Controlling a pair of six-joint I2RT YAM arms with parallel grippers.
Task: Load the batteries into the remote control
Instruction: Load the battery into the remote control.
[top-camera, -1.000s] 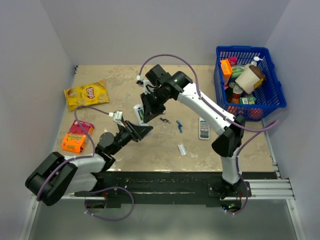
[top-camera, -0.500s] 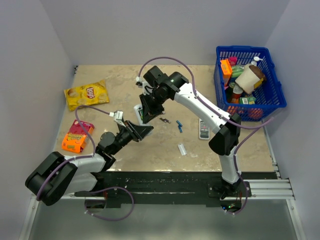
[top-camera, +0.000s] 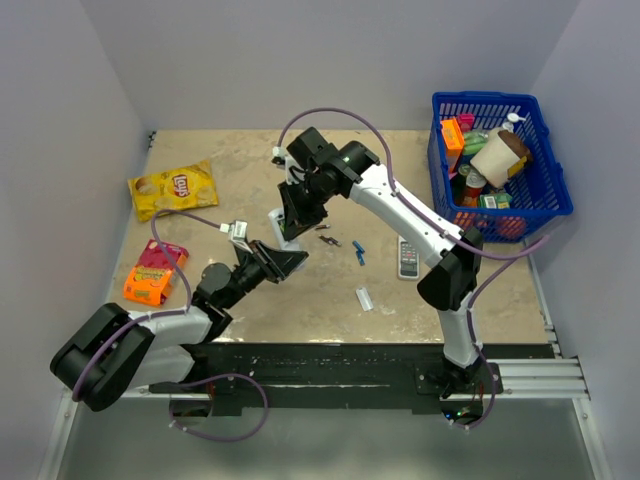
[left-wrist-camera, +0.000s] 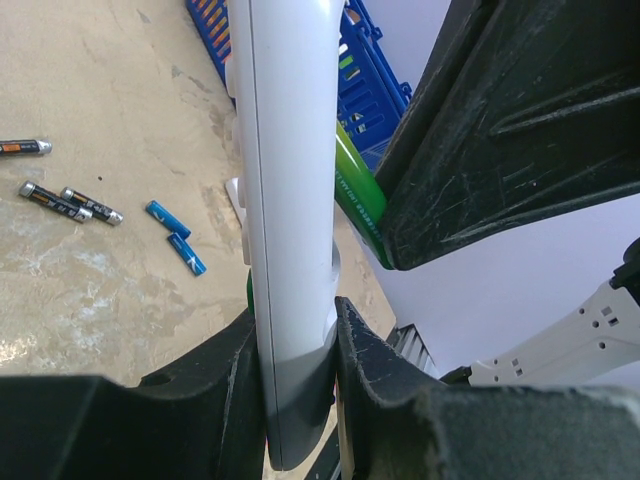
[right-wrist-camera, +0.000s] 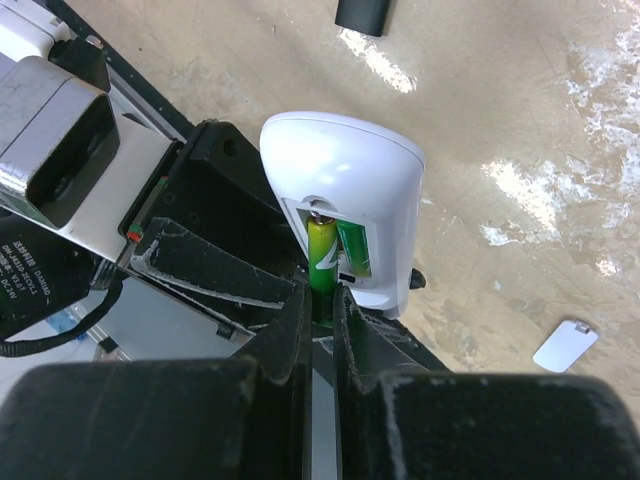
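My left gripper (left-wrist-camera: 295, 330) is shut on the lower end of the white remote control (left-wrist-camera: 285, 200), holding it upright above the table. The remote's back is open in the right wrist view (right-wrist-camera: 350, 170). One green battery (right-wrist-camera: 354, 250) lies in the compartment. My right gripper (right-wrist-camera: 322, 295) is shut on a second green battery (right-wrist-camera: 321, 255), whose top end sits in the empty slot beside the first. In the top view the right gripper (top-camera: 297, 215) stands just above the left gripper (top-camera: 285, 258), with the remote (top-camera: 275, 222) between them.
The remote's loose white back cover (top-camera: 365, 298) lies on the table. Blue cells (top-camera: 358, 252), dark cells (top-camera: 328, 239) and a grey-white remote with buttons (top-camera: 408, 257) lie nearby. A full blue basket (top-camera: 545, 150) stands far right, a yellow chip bag (top-camera: 172, 188) and orange packs (top-camera: 155, 272) at left.
The right gripper has shifted a little to the left, closer onto the remote, with the green battery in it. The left arm has stayed still.
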